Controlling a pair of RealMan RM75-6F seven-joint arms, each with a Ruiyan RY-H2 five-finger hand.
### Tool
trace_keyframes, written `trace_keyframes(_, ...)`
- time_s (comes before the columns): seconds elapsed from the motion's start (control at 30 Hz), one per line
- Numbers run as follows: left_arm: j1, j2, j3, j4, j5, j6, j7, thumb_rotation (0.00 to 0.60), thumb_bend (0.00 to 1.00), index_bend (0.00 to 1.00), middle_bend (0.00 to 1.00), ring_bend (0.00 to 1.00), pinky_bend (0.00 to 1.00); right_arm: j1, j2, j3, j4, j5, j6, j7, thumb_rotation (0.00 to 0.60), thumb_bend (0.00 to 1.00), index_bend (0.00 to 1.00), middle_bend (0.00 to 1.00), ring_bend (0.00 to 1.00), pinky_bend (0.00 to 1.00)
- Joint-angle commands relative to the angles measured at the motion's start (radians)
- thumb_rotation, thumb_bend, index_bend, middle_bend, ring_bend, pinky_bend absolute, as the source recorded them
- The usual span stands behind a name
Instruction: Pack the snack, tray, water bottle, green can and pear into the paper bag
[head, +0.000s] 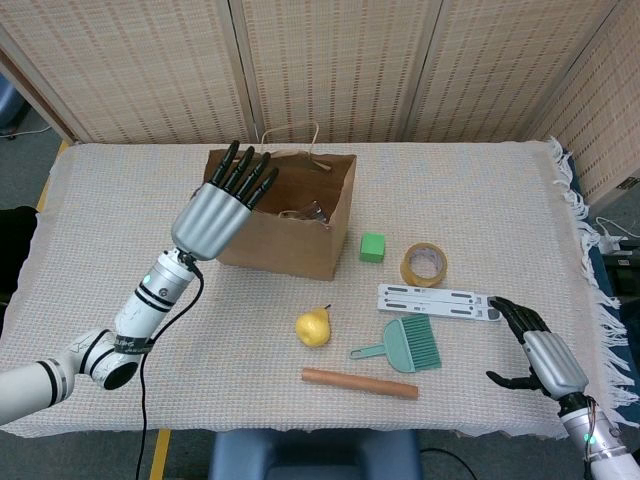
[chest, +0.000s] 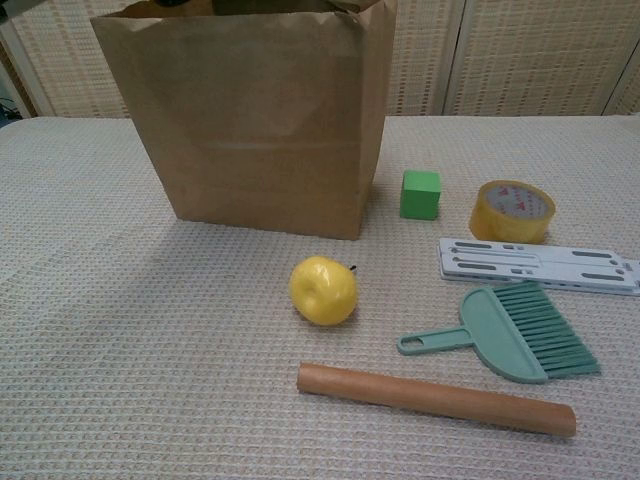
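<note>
The brown paper bag (head: 290, 235) stands upright at the table's middle back and fills the upper left of the chest view (chest: 270, 120). Through its mouth I make out only something pale and clear (head: 303, 212); its other contents are hidden. My left hand (head: 215, 205) hovers over the bag's left near corner with straight, spread fingers and nothing in it. The yellow pear (head: 313, 327) lies on the cloth in front of the bag (chest: 323, 290). My right hand (head: 535, 355) hovers empty at the table's near right, fingers apart.
To the right of the bag sit a green cube (chest: 421, 194), a tape roll (chest: 511, 211) and a white slotted strip (chest: 540, 265). A green hand brush (chest: 515, 333) and a wooden roller (chest: 435, 399) lie near the front edge.
</note>
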Motion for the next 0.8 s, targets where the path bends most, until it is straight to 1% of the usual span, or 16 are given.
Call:
trace_keyframes(0.03, 0.076, 0.068, -0.024, -0.094, -0.069, 0.065, -0.056, 0.600, 0.46, 0.00, 0.00, 0.00, 0.07, -0.002, 0.000, -0.001, 0.001, -0.002, 0.003, 0.000, 0.600, 0.08, 0.00, 0.00, 0.00, 0.00)
trace_keyframes(0.2, 0.173, 0.172, -0.029, -0.196, -0.119, 0.125, -0.134, 0.600, 0.47, 0.00, 0.00, 0.00, 0.09, -0.003, -0.001, -0.001, 0.000, -0.002, 0.004, -0.003, 0.600, 0.08, 0.00, 0.00, 0.00, 0.00)
trace_keyframes(0.23, 0.193, 0.191, -0.024, -0.212, -0.121, 0.136, -0.153, 0.600, 0.47, 0.01, 0.00, 0.00, 0.10, -0.003, -0.002, -0.001, -0.001, -0.001, 0.004, -0.003, 0.600, 0.08, 0.00, 0.00, 0.00, 0.00)
trace_keyframes(0.33, 0.263, 0.256, 0.013, -0.251, -0.104, 0.161, -0.219, 0.600, 0.47, 0.03, 0.00, 0.00, 0.14, -0.004, -0.002, -0.002, -0.004, 0.004, 0.001, -0.005, 0.600, 0.08, 0.00, 0.00, 0.00, 0.00)
trace_keyframes(0.43, 0.339, 0.301, 0.071, -0.279, -0.064, 0.185, -0.302, 0.600, 0.48, 0.07, 0.00, 0.00, 0.15, -0.003, 0.000, -0.002, -0.008, 0.007, -0.003, -0.004, 0.600, 0.08, 0.00, 0.00, 0.00, 0.00)
trace_keyframes(0.47, 0.368, 0.315, 0.097, -0.284, -0.041, 0.194, -0.338, 0.600, 0.48, 0.07, 0.00, 0.00, 0.16, -0.003, 0.000, -0.002, -0.010, 0.007, -0.004, -0.005, 0.600, 0.08, 0.00, 0.00, 0.00, 0.00)
trace_keyframes(0.57, 0.433, 0.327, 0.164, -0.270, 0.024, 0.213, -0.423, 0.600, 0.48, 0.07, 0.00, 0.00, 0.16, -0.003, 0.001, -0.003, -0.010, 0.008, -0.005, -0.009, 0.600, 0.08, 0.00, 0.00, 0.00, 0.00)
trace_keyframes(0.63, 0.460, 0.323, 0.201, -0.251, 0.064, 0.214, -0.469, 0.600, 0.47, 0.07, 0.00, 0.00, 0.16, -0.003, -0.001, -0.002, -0.010, 0.010, -0.006, -0.012, 0.600, 0.08, 0.00, 0.00, 0.00, 0.00)
trace_keyframes(0.73, 0.491, 0.300, 0.257, -0.206, 0.137, 0.208, -0.538, 0.600, 0.42, 0.07, 0.00, 0.00, 0.17, -0.003, -0.001, -0.001, -0.010, 0.014, -0.008, -0.018, 0.600, 0.08, 0.00, 0.00, 0.00, 0.00)
trace_keyframes(0.8, 0.499, 0.281, 0.301, -0.168, 0.213, 0.196, -0.591, 0.600, 0.40, 0.07, 0.00, 0.00, 0.18, -0.002, -0.002, 0.000, -0.011, 0.017, -0.009, -0.023, 0.600, 0.08, 0.00, 0.00, 0.00, 0.00)
